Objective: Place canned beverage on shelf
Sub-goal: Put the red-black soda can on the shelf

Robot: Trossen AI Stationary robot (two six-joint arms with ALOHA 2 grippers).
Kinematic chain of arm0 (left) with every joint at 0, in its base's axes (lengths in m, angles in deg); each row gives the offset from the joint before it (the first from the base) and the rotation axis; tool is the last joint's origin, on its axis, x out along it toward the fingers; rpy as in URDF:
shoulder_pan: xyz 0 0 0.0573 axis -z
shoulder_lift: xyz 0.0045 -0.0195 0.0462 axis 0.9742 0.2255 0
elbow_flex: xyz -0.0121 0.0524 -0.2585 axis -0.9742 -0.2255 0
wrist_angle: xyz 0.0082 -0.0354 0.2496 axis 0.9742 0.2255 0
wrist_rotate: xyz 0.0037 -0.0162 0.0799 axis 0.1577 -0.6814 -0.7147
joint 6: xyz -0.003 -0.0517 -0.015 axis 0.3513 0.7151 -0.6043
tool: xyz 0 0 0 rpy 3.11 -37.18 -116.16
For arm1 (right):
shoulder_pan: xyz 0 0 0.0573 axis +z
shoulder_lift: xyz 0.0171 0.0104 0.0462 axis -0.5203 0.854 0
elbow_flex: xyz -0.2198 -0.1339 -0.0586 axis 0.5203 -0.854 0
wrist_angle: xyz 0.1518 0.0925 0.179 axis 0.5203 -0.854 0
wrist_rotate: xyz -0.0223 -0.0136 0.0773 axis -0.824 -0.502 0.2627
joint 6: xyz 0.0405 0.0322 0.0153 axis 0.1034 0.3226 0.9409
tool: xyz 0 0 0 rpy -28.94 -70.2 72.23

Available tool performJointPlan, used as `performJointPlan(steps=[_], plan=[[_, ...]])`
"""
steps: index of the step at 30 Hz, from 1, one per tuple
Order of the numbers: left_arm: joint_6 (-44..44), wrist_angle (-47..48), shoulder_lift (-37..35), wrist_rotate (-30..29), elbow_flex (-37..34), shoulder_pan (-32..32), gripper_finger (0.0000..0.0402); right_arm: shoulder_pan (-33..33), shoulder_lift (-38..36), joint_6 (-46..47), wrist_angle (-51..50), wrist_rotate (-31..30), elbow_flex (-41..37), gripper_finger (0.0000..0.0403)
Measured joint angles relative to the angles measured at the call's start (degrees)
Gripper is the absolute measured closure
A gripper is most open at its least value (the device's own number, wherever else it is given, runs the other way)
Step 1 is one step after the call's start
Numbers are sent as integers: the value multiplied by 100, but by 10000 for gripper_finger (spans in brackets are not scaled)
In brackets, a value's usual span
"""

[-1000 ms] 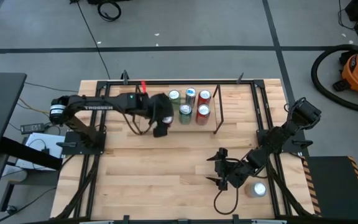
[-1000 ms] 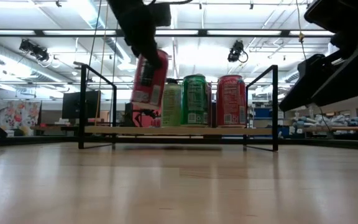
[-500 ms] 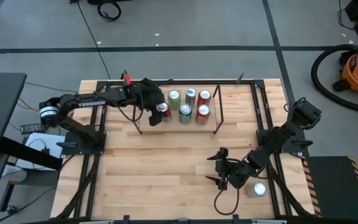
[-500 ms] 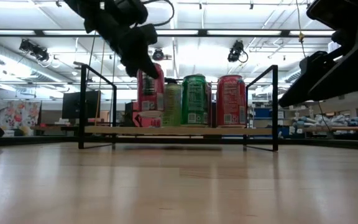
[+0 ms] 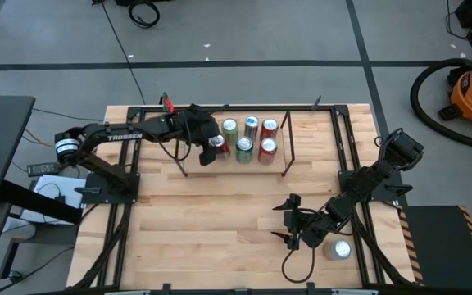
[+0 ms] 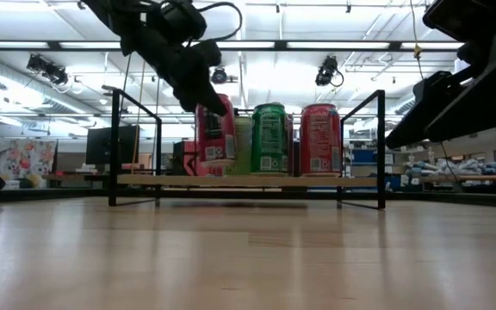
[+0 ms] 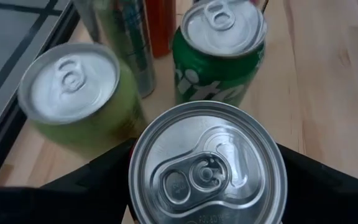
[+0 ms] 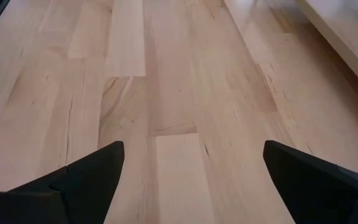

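Overhead strip lights and workshop clutter fill the room behind the table, a pale wood-plank top edged by a black frame. From my station I see the shelf standing toward the far side of the table, its light deck carried on thin black rods.

My left gripper is over the shelf's left end, jaws closed on the red can, one finger on either side just below the rim. The can leans a little, its base tipped to the right, pull-tab lid facing up at the left wrist camera. In the low view its base is still slightly above the deck.

Just beside it stand the other cans: a pale green can and a dark green can nearest, with two more red cans further right along the deck. From above I count five lids besides the held one, in two short rows.

My right gripper waits low over bare planks at the near right of the table, jaws spread wide with nothing between them. A silver can stands just beside that arm.
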Motion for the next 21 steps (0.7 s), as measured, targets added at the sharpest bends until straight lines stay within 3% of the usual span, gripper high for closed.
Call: performJointPlan(steps=[13,21], plan=[[-61,-317,382,-35,4,221,87,-4,0,-23,32,0,0,7],[-34,-307,382,-351,4,221,56,-4,0,-39,59,0,0,7]])
